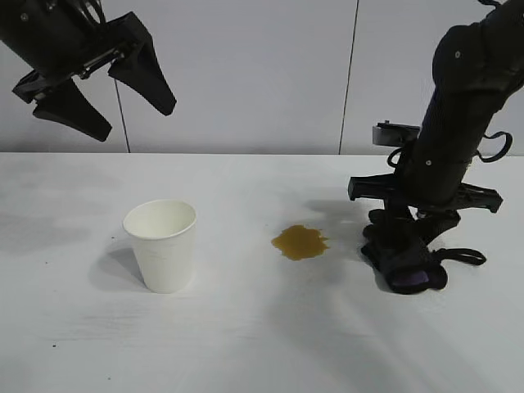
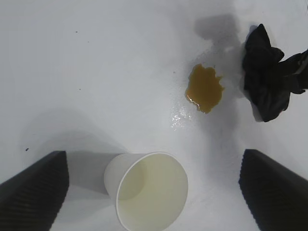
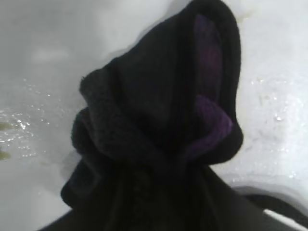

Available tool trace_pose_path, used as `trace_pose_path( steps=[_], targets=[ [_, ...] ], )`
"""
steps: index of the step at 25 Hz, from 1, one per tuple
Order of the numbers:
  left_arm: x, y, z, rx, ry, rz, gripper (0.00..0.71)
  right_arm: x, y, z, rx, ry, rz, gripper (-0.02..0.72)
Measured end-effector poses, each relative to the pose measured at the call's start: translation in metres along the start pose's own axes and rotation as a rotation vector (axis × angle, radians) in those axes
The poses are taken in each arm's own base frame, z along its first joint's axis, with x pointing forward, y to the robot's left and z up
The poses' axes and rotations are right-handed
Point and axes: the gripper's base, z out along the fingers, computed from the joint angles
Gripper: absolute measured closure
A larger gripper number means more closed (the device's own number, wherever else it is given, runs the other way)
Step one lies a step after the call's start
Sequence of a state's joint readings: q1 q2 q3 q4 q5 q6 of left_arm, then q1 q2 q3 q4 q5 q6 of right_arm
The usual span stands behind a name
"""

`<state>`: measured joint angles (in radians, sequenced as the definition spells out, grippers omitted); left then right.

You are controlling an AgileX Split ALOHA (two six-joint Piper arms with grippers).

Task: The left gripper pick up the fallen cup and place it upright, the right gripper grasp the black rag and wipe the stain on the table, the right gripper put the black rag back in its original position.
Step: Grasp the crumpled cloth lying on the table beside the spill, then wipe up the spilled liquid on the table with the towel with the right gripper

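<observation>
The white cup [image 1: 161,244] stands upright on the table [image 1: 246,352], left of centre. It also shows in the left wrist view [image 2: 147,195], mouth up and empty. My left gripper [image 1: 135,123] hangs high above the cup, open and empty. The brownish-yellow stain [image 1: 300,241] lies in the middle and also shows in the left wrist view [image 2: 204,87]. My right gripper [image 1: 401,233] is down at the black rag [image 1: 407,266], just right of the stain, shut on its bunched fabric. In the right wrist view the rag [image 3: 154,120] shows its purple patch and hides the fingers.
The rag's thin cord loop [image 1: 463,256] lies on the table to its right. A pale wall with a vertical seam [image 1: 352,78] runs behind the table's far edge. The left wrist view shows small wet specks [image 2: 179,115] beside the stain.
</observation>
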<state>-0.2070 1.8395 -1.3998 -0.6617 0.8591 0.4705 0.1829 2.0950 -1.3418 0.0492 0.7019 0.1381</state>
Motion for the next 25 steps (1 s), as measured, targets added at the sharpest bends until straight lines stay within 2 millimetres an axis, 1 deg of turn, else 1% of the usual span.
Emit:
trace_pose_path(
  steps=[1, 6, 8, 10, 13, 17, 19, 21, 22, 25],
  targets=[
    [0.000, 0.000, 0.000, 0.000, 0.000, 0.000, 0.016, 0.000, 0.001, 0.000, -0.004, 0.000, 0.004, 0.614],
    [0.000, 0.000, 0.000, -0.001, 0.001, 0.001, 0.016, -0.001, 0.005, -0.003, -0.048, -0.001, 0.033, 0.614],
    [0.000, 0.000, 0.000, -0.001, 0.001, 0.001, 0.016, -0.002, 0.010, -0.012, -0.099, -0.021, 0.053, 0.614],
    [0.000, 0.000, 0.000, -0.001, 0.001, 0.001, 0.016, -0.005, 0.015, -0.025, -0.140, -0.067, 0.059, 0.614],
    [0.000, 0.000, 0.000, -0.001, 0.001, 0.001, 0.016, -0.009, 0.031, -0.043, -0.176, -0.116, 0.032, 0.614],
    [0.000, 0.000, 0.000, -0.002, 0.001, 0.001, 0.016, -0.009, 0.065, -0.050, -0.214, -0.171, -0.036, 0.614],
    [0.000, 0.000, 0.000, -0.002, 0.001, 0.002, 0.016, -0.007, 0.082, -0.050, -0.228, -0.201, -0.070, 0.614],
    [0.000, 0.000, 0.000, -0.002, 0.001, 0.002, 0.016, -0.005, 0.094, -0.045, -0.237, -0.212, -0.088, 0.614],
    [0.000, 0.000, 0.000, -0.002, 0.001, 0.002, 0.016, -0.005, 0.098, -0.040, -0.238, -0.210, -0.094, 0.614],
    [0.000, 0.001, 0.000, -0.010, 0.005, 0.010, 0.016, -0.001, 0.104, -0.015, -0.226, -0.172, -0.101, 0.614]
  ],
)
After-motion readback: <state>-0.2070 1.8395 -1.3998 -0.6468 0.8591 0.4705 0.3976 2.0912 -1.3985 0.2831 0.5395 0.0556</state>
